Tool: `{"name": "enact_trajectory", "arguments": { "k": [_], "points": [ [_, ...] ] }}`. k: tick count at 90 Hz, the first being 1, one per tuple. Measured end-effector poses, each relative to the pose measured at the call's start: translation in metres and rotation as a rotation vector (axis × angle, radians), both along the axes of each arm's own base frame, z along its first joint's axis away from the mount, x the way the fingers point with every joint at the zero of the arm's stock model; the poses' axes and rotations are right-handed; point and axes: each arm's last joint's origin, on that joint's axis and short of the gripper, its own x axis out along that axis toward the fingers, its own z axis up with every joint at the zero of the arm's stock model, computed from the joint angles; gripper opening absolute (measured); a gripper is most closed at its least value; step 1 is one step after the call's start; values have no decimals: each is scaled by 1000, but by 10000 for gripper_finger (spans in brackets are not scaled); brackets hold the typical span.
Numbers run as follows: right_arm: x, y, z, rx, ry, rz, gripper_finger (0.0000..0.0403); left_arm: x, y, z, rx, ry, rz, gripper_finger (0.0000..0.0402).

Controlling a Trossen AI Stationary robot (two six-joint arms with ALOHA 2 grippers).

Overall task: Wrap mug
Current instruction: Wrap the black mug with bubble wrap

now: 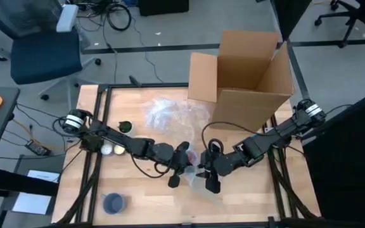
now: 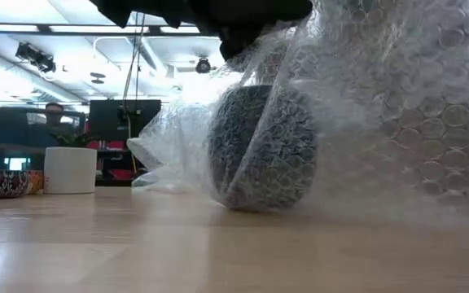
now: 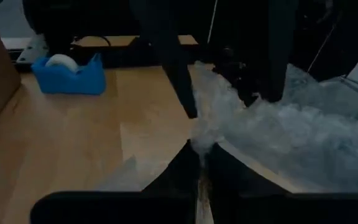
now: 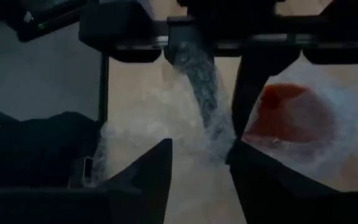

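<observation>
mug (image 2: 260, 148) mostly veiled by bubble wrap (image 2: 397, 122), standing between my grippers, my left gripper (image 3: 201, 163) pinched closed on wrap edge, my right gripper (image 4: 199, 155) parted around a wrap strand

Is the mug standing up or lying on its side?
Standing up. In the low view the mug stands upright on the table, with bubble wrap draped over it.

An office-like robotics lab: a dark blue wheeled office chair (image 1: 43, 47) on grey floor, loose black cables (image 1: 116, 16), dark computer monitors (image 2: 124, 118) beyond the pale wooden table (image 1: 144, 190).
</observation>
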Motion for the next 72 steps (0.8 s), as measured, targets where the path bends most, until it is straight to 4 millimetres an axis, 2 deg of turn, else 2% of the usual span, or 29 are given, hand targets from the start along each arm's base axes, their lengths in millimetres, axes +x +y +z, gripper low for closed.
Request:
{"name": "enact_trajectory", "arguments": {
  "k": [23,53,72],
  "points": [
    [3,-6,0,-6,2,-38,111,1,0,2,-1,-24,0,20],
    [0,-9,-4,-32,46,-37,8,1,0,4,15,-47,-5,80],
    [-4,-8,-7,-34,87,-56,1,1,1,5,14,-49,-3,109]
  ]
}}
